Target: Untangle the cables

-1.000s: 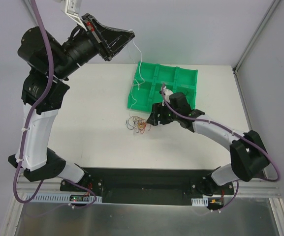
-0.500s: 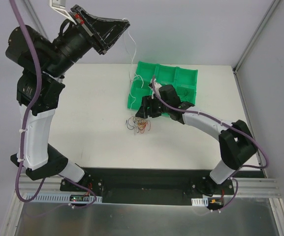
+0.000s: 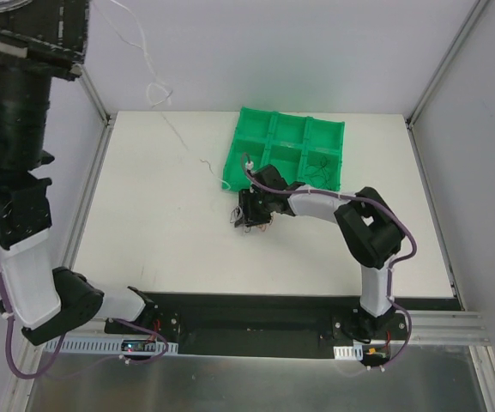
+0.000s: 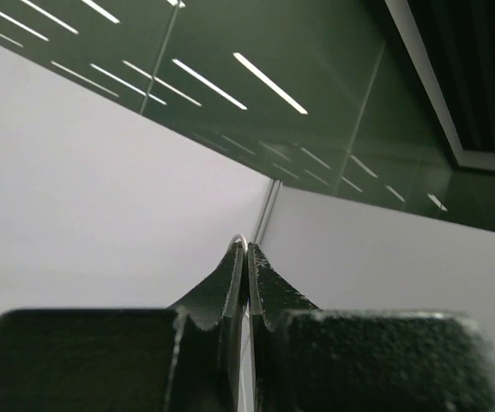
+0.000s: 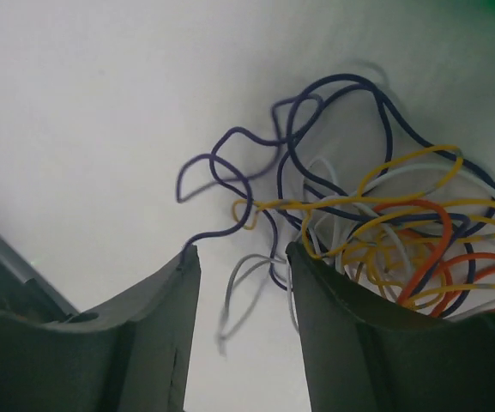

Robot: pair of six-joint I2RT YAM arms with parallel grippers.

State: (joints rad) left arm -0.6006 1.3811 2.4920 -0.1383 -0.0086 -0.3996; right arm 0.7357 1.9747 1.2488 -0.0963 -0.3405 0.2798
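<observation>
- Right pincer (image 5: 243, 256): jaws spread, set low at the left edge of the tangle (image 5: 384, 225). A pale strand and a purple loop lie in the gap. We see nothing pinched.
- Left pincer (image 4: 245, 249): pressed together on the white cable (image 3: 156, 89), which shows thread-thin between the tips. The arm is raised high over the far-left corner.
- The white cable hangs down in curls. Its lower end lies on the surface (image 3: 144, 215), left of the green tray (image 3: 256, 120), and appears free of the clump.
- The tangle is purple, yellow, orange and white strands looped through one another. It sits on the surface just in front of the tray's near-left corner.
- Step in hand, as we judge it: one cable is drawn clear and the right pincer is lining up on the next strand.
- Next move calls for closing on a single outer strand, not a bundle, then a slow pull away from the clump.
- In the way: the purple loop crosses the pale strand, so both may get caught. The tray wall is close behind.
- A thin dark strand seems to lie in one right-hand tray compartment. It is too small for us to confirm.
</observation>
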